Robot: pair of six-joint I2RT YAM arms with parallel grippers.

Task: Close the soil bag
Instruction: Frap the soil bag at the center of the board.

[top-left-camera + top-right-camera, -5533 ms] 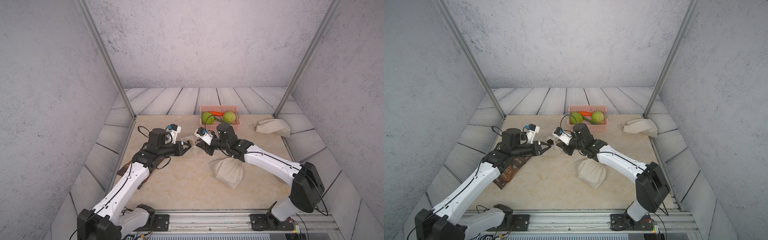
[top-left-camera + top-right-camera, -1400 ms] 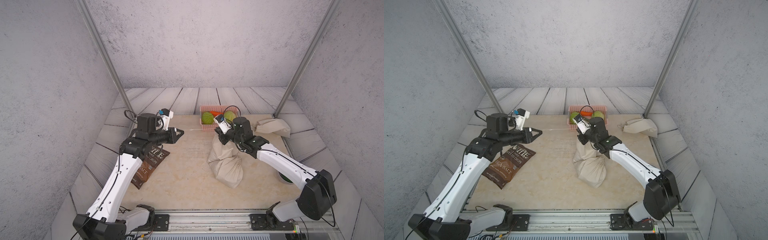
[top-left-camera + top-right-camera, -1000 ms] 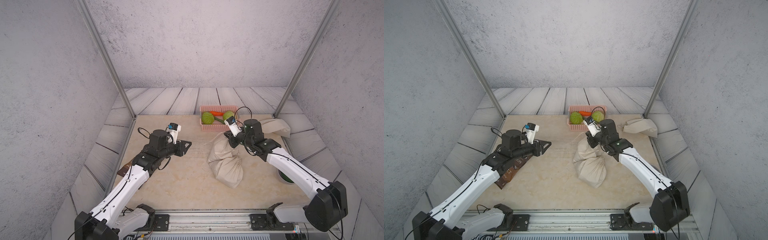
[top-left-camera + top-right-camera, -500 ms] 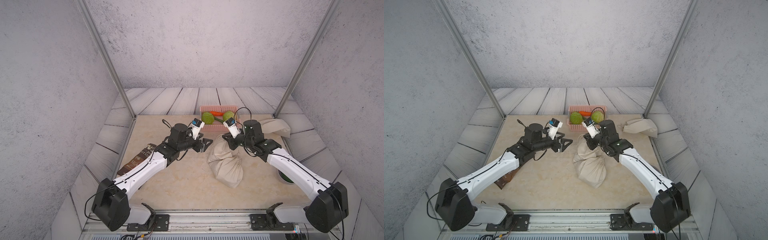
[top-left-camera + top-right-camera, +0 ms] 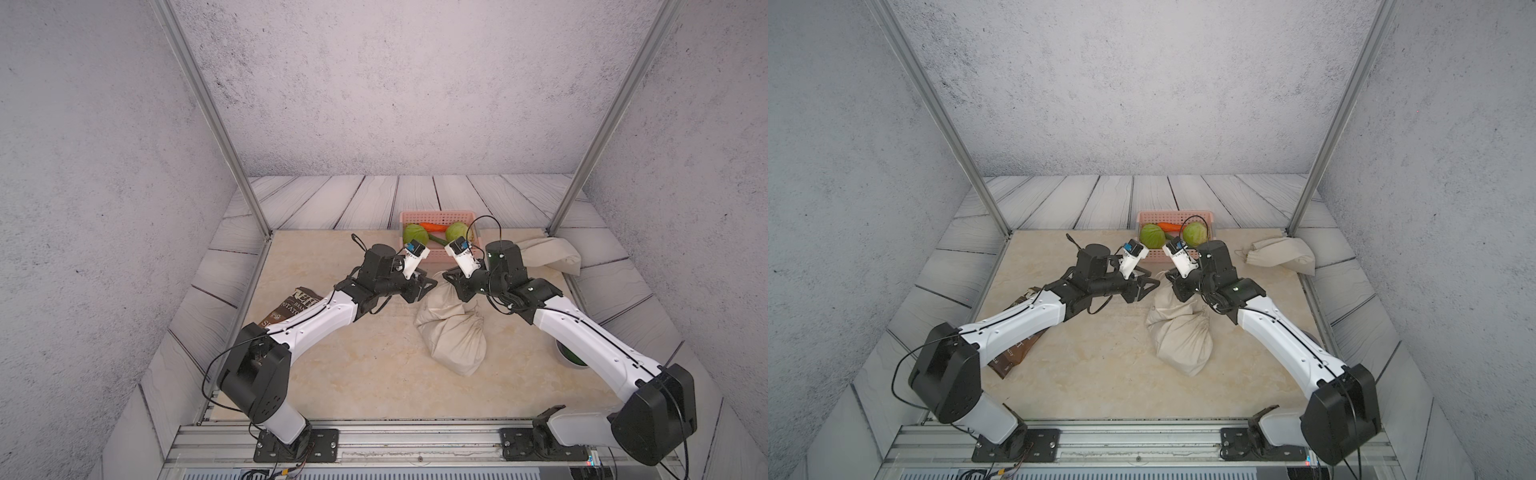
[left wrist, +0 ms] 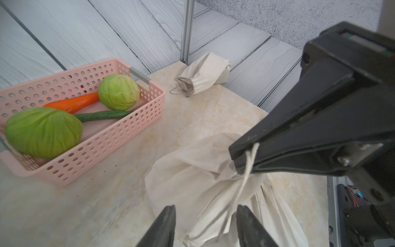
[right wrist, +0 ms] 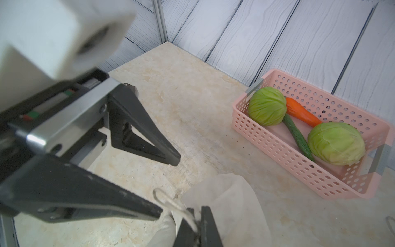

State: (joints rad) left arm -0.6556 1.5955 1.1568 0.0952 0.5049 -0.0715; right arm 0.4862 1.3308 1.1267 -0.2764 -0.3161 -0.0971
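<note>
The soil bag (image 5: 453, 332) is a beige cloth drawstring sack lying mid-table in both top views, its gathered neck pointing toward the back. My right gripper (image 5: 453, 282) is at that neck, shut on the drawstring (image 6: 245, 173), which runs taut from its tip (image 6: 234, 157) down to the cloth. My left gripper (image 5: 428, 286) reaches in from the left with jaws open (image 6: 206, 213). The bag's neck and a loop of string lie between its fingers, ungripped. In the right wrist view the right gripper (image 7: 196, 216) pinches string against cloth.
A pink basket (image 5: 436, 215) with two cabbages, a carrot and a cucumber stands just behind both grippers. A second cloth bag (image 5: 548, 253) lies at the back right. A brown chip bag (image 5: 291, 307) lies under my left arm. A green bowl (image 5: 571, 357) sits beneath my right arm.
My left arm has swung right from above the chip bag to the soil bag's neck, and its jaws have opened. The right gripper has moved right and closed on the drawstring.
</note>
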